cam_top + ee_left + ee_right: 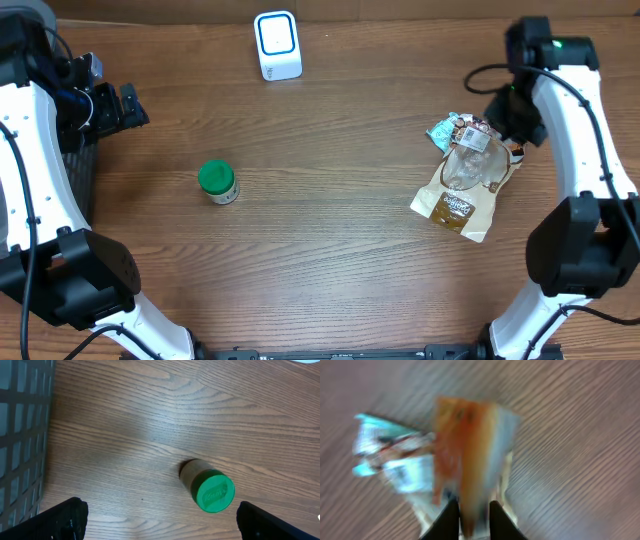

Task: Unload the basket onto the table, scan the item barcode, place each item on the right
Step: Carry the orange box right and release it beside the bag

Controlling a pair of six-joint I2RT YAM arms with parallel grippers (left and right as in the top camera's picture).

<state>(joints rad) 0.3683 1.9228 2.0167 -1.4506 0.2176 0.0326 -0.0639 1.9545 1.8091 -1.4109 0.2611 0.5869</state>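
In the right wrist view my right gripper [470,516] is shut on a blurred orange and pale-blue packet [470,440], which fills the narrow gap between the fingertips. A teal packet [385,450] lies just left of it. Overhead, the right gripper [492,128] is well above the table, by the teal packet [441,131] and a brown-and-clear pouch [462,192]. The white scanner [277,45] stands at the back centre. My left gripper [122,105] hangs wide open at the far left with nothing between its fingers [65,520]. No barcode is readable.
A small jar with a green lid [217,182] stands left of centre on the wooden table, also in the left wrist view [212,491] near the right finger. A dark mesh basket [20,435] sits at the table's left edge.
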